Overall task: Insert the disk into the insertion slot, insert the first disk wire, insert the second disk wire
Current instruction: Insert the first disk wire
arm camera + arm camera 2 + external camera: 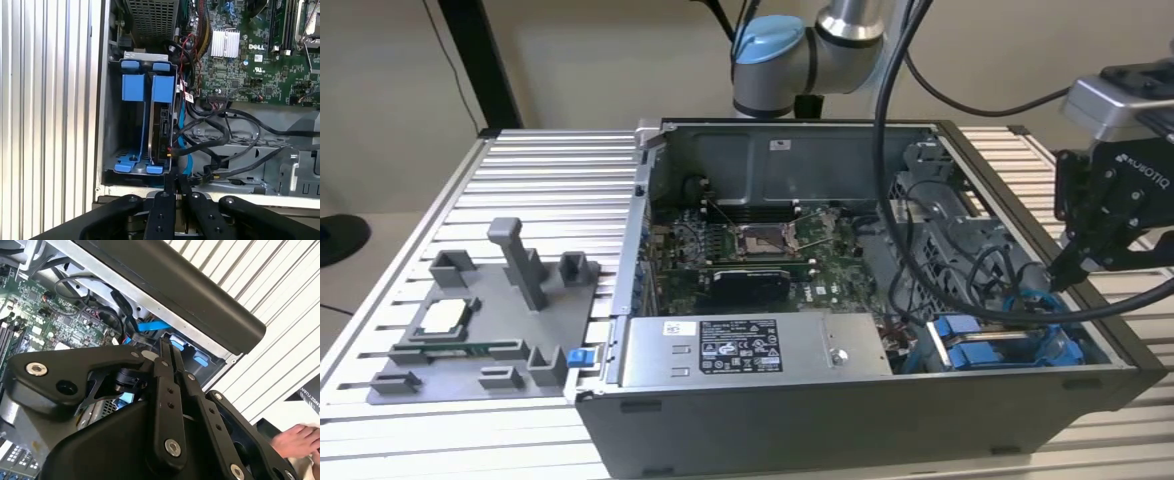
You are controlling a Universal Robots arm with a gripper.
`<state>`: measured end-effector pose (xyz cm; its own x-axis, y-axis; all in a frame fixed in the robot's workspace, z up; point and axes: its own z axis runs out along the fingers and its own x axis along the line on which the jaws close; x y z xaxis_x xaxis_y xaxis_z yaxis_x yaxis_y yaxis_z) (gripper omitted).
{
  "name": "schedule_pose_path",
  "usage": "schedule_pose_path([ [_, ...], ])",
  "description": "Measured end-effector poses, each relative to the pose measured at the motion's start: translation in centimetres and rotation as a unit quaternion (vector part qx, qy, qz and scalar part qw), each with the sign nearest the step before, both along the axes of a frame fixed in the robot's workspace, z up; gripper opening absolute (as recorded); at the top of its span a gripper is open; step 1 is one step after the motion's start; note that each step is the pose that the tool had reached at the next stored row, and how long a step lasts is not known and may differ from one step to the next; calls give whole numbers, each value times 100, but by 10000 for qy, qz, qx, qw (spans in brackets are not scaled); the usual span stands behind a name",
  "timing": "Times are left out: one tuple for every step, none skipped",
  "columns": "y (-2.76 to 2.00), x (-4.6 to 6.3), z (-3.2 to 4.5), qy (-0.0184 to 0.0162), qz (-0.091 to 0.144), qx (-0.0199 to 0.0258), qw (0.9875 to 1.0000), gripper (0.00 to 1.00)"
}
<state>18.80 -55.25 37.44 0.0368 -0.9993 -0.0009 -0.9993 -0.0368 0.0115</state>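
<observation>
Disk [162, 120]: seated in the slot [131, 82].
Blue wire [152, 326]: plugged in or not, cannot tell.
Gripper [174, 180]: jaws pressed together, just beside the disk's end.

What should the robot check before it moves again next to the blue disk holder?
1. Disk in slot: ok. The disk stands on edge in the slot, between blue rails.
2. Gripper near the disk: ok. The gripper is just off the disk's end.
3. Fingers closed: ok. Wire held between them: cannot tell.
4. Wires plugged into the disk: cannot tell. Black wires crowd its end.
5. People clear: not ok. A hand is near the table in the second wrist view.
</observation>
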Motion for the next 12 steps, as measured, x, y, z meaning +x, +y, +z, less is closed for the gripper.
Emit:
schedule_pose_path([
  [0, 14, 0, 3, 0, 0, 10000, 100],
  [-1, 21, 0, 3, 1, 2, 10000, 100],
  [-5, 25, 1, 4, 1, 7, 10000, 100],
  [-11, 26, 1, 4, 1, 14, 10000, 100],
  [-17, 27, 0, 3, 0, 22, 10000, 100],
  [-31, 27, 0, 3, 1, 34, 10000, 100],
  [-56, 28, 0, 4, 1, 56, 10000, 100],
  [-80, 28, 0, 4, 1, 79, 10000, 100],
  [-94, 29, 0, 4, 2, 99, 10000, 100],
  [-102, 29, -3, 3, 2, 115, 9999, 100],
  [-106, 29, -14, 3, 1, 137, 9999, 100],
  [-109, 28, -26, 3, -2, 163, 9999, 100],
])
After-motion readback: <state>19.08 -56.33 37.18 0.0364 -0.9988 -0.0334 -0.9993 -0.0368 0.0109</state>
